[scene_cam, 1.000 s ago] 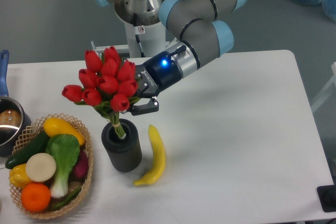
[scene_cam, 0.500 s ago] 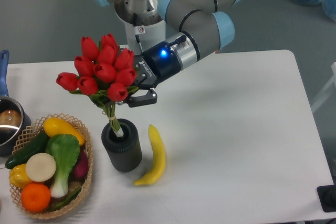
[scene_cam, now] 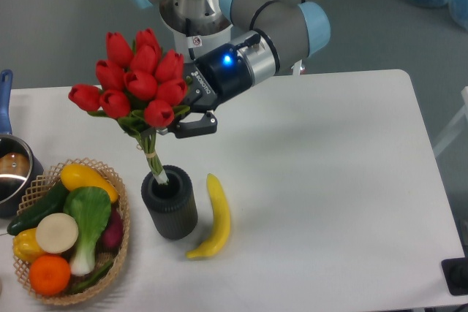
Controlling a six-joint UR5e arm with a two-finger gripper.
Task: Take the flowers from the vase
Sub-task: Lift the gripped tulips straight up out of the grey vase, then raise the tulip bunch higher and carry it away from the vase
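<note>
A white tabletop (scene_cam: 329, 180) is seen before a grey wall. At left, a basket (scene_cam: 117, 253) of produce is set beside the vase (scene_cam: 170, 206). The flowers (scene_cam: 135, 85) are held tilted above it, stem ends just at the opening. The gripper (scene_cam: 186, 115) is clenched on the bunch under the buds. The bunch is judged light and soft; a grip on the gathered stems is safest. A banana (scene_cam: 216, 217) lies just right.
</note>
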